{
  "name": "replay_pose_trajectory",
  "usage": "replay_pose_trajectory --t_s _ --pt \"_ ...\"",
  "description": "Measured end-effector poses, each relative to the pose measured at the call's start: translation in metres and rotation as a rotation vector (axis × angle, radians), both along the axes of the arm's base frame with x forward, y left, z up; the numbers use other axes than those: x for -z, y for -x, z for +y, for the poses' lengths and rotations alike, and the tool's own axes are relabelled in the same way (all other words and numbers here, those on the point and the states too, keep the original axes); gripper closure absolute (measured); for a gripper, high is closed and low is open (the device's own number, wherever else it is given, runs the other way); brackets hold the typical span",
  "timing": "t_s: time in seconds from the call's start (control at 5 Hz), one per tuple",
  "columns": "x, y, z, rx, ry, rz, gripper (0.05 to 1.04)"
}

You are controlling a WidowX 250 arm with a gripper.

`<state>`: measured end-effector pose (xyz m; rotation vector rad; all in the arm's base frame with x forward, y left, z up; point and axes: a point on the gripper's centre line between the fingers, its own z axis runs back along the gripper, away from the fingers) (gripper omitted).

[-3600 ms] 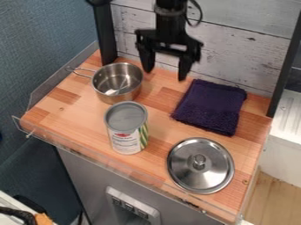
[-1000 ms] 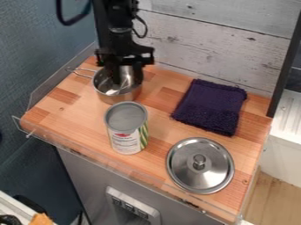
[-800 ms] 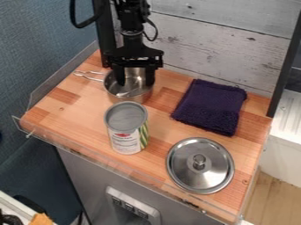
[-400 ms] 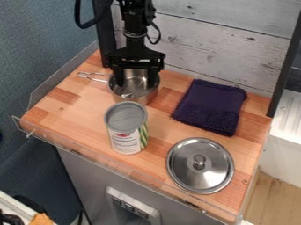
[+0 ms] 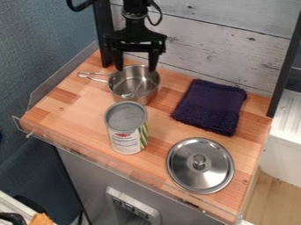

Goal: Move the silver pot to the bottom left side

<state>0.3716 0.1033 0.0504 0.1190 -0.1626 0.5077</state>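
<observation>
In the camera view, the black two-finger gripper [image 5: 136, 70] hangs in the upper left of the frame, its fingers spread with nothing between them. The round silver metal pot [image 5: 121, 83] stands upright on the light wooden board [image 5: 66, 110], directly beneath and a little down-frame of the fingertips, which overlap its far rim; whether they touch it I cannot tell. Its wire loop handle [image 5: 92, 74] points to the frame's left. The tall grey-lidded can [image 5: 126, 132] stands just down-frame of the pot, so a straight push downward would likely hit it. The coming move probably calls for going leftward first, then down towards the board's lower left.
</observation>
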Motion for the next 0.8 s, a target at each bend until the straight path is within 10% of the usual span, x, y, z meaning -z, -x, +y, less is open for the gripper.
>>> replay_pose_trajectory --t_s 0.6,0.8 --pt "0.045 -0.01 -0.023 0.035 0.045 0.085 0.134" --pt "0.048 -0.011 -0.022 0.034 0.043 0.08 0.418"
